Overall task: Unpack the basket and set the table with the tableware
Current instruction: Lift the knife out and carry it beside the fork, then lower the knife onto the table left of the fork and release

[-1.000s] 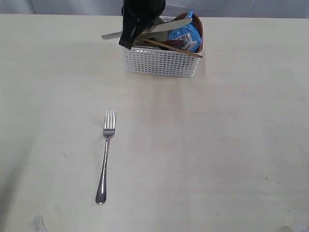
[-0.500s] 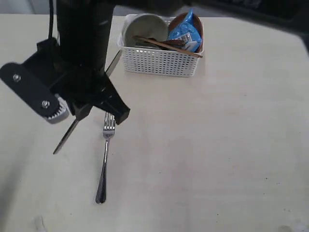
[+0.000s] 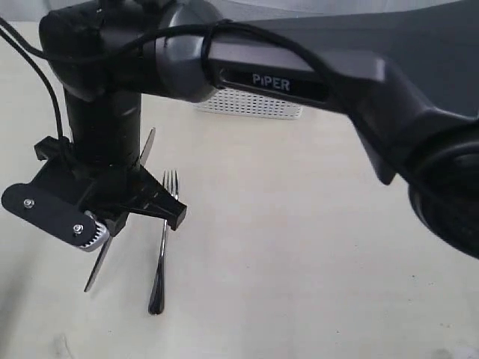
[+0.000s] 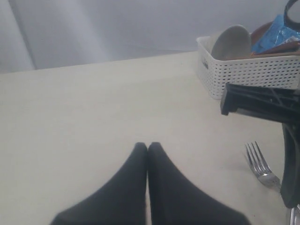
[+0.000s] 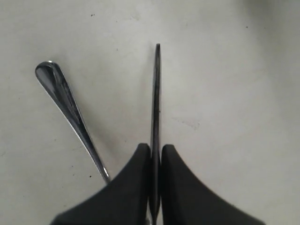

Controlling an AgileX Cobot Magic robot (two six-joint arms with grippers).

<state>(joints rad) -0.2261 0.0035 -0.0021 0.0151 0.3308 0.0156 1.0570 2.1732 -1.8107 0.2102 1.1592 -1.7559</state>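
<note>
I have the fork point(image 3: 161, 254) lying on the table point(image 3: 314, 254), tines toward the basket point(image 4: 248, 75) at the far side. The bowl point(image 4: 230, 43) and a packet point(image 4: 276, 35) sit inside the basket. The knife point(image 5: 156, 93) slants just left of the fork, pinched in the right gripper point(image 5: 156, 152). The left gripper point(image 4: 147, 147) hangs over the table, apart from the fork.

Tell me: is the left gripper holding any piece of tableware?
No, the left gripper is shut, its two fingers pressed flat against each other with nothing between them.
</note>
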